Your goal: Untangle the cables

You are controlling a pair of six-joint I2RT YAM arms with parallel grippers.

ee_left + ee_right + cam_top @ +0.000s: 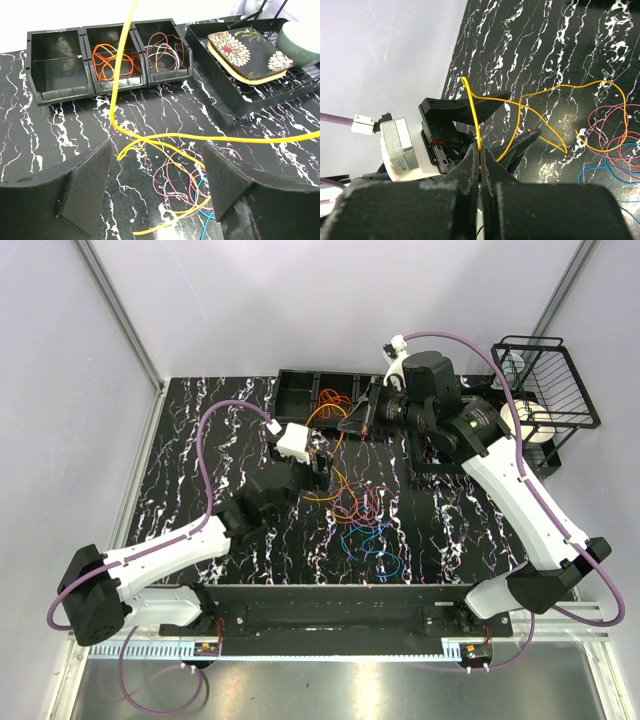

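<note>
Top external: thin, tangled, multicoloured cables [352, 502]

From my screen the table [40, 140] reads as black marble with white veins. 1 yellow cable [150, 137], pink loops [172, 175] and blue cables [385, 558]. The 3 bins [60, 92] are black; orange cables [107, 60] sit in 1, brown and white cables [162, 52] in another. The pad [247, 52] is black with cream-and-red flowers and a yellow edge.

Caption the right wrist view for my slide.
Right gripper shut on yellow cable over marble table; open left gripper behind; pink cables, blue cables at right.
</note>
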